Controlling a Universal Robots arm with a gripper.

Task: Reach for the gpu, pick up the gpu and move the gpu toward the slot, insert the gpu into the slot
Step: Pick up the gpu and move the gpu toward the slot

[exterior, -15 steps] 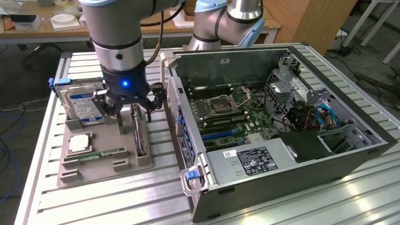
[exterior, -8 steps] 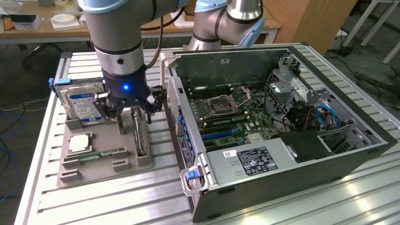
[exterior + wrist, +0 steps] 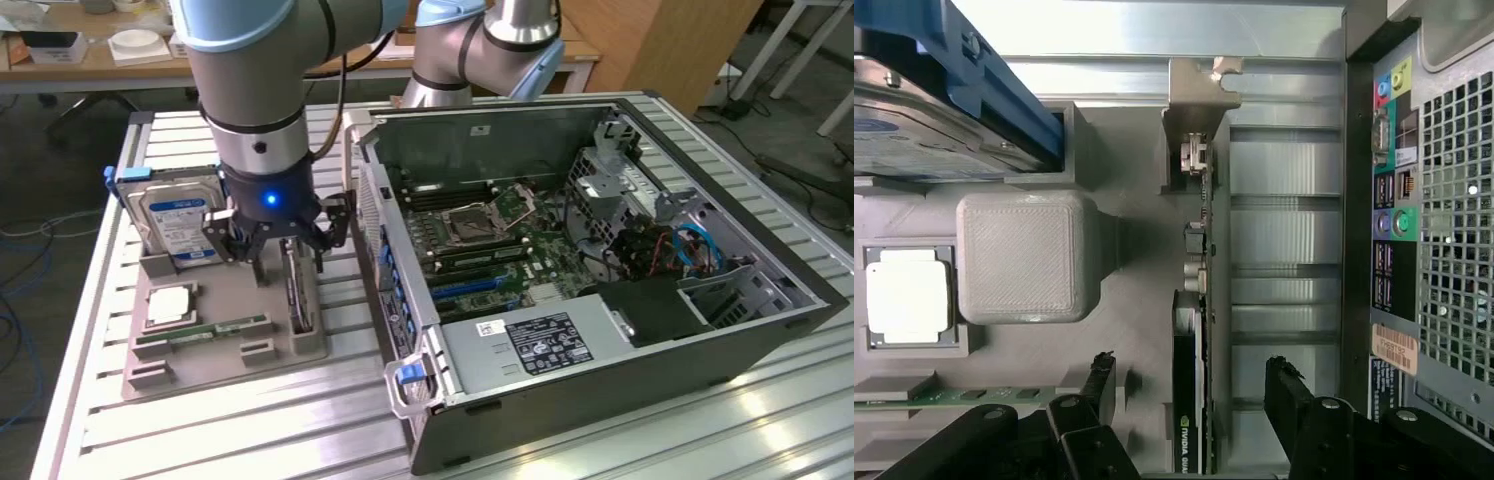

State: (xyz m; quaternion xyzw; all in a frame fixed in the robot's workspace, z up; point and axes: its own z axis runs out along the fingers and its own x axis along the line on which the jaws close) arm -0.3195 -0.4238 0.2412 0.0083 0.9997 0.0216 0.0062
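The tool [image 3: 283,250] hangs over the gpu [image 3: 300,300], jaws spread wide, a finger [image 3: 1100,378] on either side of the card with clear gaps; it holds nothing. The gpu stands on edge in the grey tray [image 3: 220,350] on the bench [image 3: 200,440], beside the open computer case [image 3: 601,300].

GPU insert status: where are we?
Reach looks done: the end effector straddles the gpu, jaws open either side, not gripping. The gpu stands on edge in the grey tray, outside the computer case. Pickup, transfer and insertion are not done.
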